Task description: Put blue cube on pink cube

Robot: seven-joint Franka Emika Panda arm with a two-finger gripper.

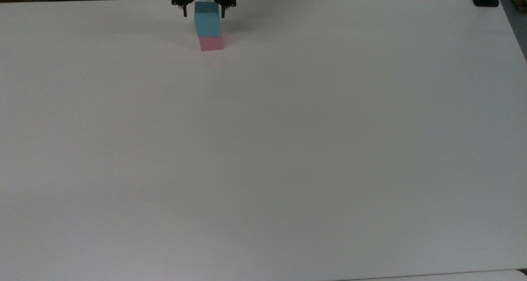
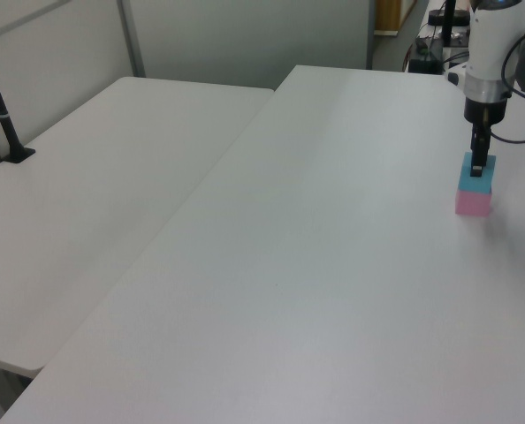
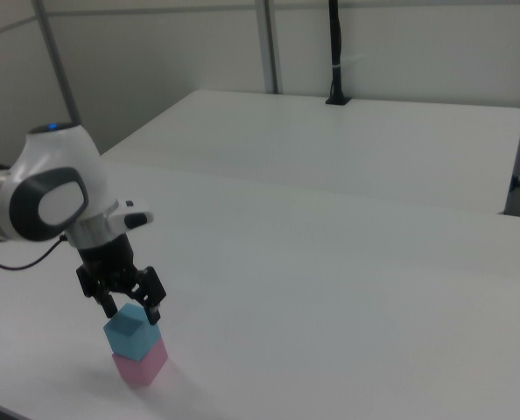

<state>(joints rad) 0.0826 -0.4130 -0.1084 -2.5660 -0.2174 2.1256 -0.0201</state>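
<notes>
Blue cube (image 1: pixel 207 24) was seen stacked squarely on pink cube (image 1: pixel 211 43), near upper edge of top view, left of centre, on white table (image 1: pixel 263 149). Gripper (image 1: pixel 204 10) was positioned over blue cube, fingers spread wider than cube, one either side of its top, nothing gripped. In right view, stack (image 3: pixel 136 350) was placed at lower left, under gripper (image 3: pixel 130 306).

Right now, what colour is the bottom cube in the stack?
Pastel pink: the pink cube sits under the blue cube, clearest in the right view.
</notes>
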